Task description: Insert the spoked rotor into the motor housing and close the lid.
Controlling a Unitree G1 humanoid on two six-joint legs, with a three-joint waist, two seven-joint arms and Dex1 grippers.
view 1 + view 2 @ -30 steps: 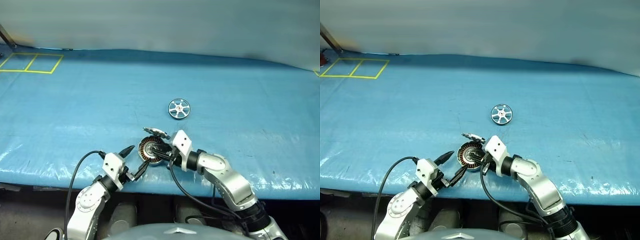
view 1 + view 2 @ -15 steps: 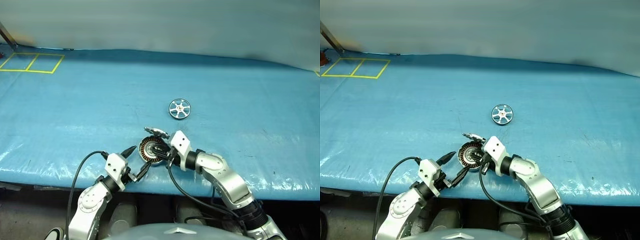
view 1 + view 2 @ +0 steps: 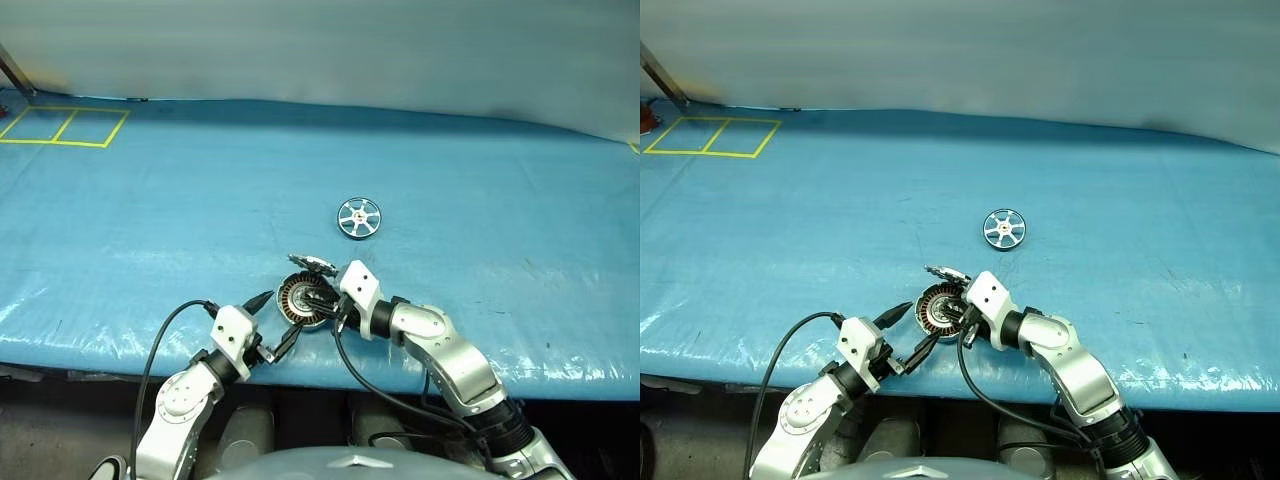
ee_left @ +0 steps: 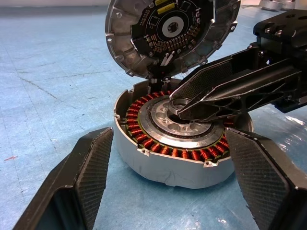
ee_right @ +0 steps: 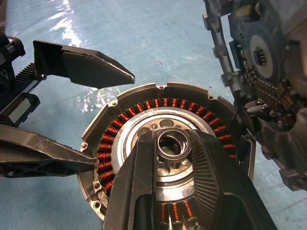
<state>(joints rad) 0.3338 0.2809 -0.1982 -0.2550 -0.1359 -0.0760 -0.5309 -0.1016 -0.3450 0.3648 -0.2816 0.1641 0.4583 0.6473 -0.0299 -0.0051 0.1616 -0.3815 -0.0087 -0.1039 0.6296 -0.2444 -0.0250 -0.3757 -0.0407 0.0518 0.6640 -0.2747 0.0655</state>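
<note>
Right gripper (image 5: 172, 143) reaches over the motor housing (image 3: 303, 301) from the housing's four o'clock side, its two black fingers (image 4: 225, 91) drawn close around the raised metal ring at the housing's centre, one finger on each side of that ring and touching it. Left gripper (image 3: 272, 320) sits at the housing's seven o'clock, just short of it, its fingers (image 4: 91, 167) spread wide and flanking the silver wall of the cup without touching it; the near part of that wall is between them.

On the blue tarp-covered table (image 3: 150, 220), near its front edge, the housing rests flat with its ring of copper-brown windings facing up. Its lid (image 3: 313, 264) stands open, tilted up from a hinge at the housing's twelve o'clock rim, with the inner face, a dark circuit board with small parts, turned toward the left wrist camera.

Seen from the head, the spoked rotor (image 3: 358, 217) lies flat on the tarp at roughly one o'clock from the housing, well apart from it and from both grippers, spokes up. A yellow taped rectangle (image 3: 62, 126), split into two boxes, marks the tarp far off at about ten o'clock, near the table's far left corner.
</note>
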